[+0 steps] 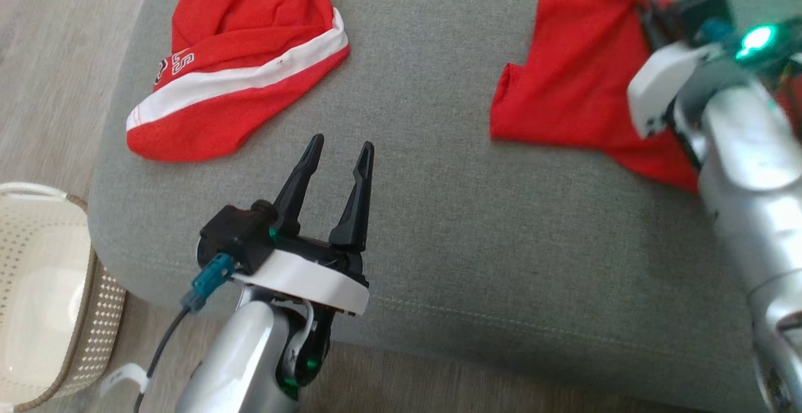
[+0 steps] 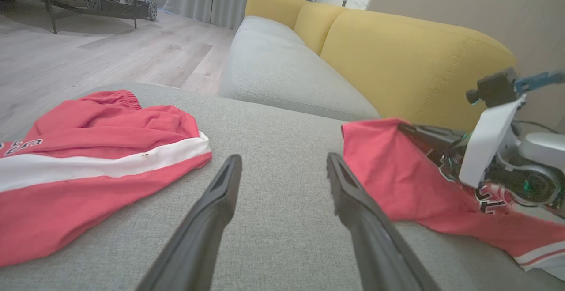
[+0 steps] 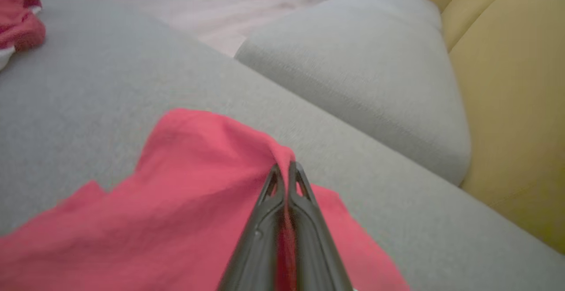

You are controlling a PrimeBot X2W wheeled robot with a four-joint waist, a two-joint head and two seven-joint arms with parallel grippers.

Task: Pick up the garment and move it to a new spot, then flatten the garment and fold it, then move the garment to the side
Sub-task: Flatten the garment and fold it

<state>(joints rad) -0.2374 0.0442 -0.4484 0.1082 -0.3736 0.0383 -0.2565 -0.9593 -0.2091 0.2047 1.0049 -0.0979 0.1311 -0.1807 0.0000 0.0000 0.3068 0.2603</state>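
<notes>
Currently pinching the red garment point(image 1: 576, 81) with the right gripper point(image 3: 284, 168): both dark fingers pressed together, a raised fold of cloth caught between the tips. From the head, placed at about 2 o'clock on the grey cushion point(image 1: 438, 225), loosely spread and partly blurred, far edge lifted where gripped, the rest trailing toward 4 o'clock under the silver forearm. From the left wrist, black-and-white lettering and a white stripe visible on its near end, just beside the right wrist.

Holding nothing with the left gripper point(image 1: 341, 145): fingers spread wide, pointing toward 12 o'clock, at roughly 7 o'clock of the cushion near its front edge, bare grey fabric between the tips. Touching the cushion or just above it: cannot tell.

Lying at 11 o'clock: other red garment point(image 1: 238, 68), crumpled, white band across it, lettering near its left end, gathered waistband at the top. Well apart from the gripped one, open cushion between the two.

Standing on the wooden floor point(image 1: 44, 56) at 8 o'clock, just beside the cushion's corner: pale perforated basket point(image 1: 106, 313). Beyond the cushion, from 12 to 2 o'clock in the left wrist view: grey sofa seat point(image 2: 282, 70) and yellow backrest point(image 2: 397, 57).
</notes>
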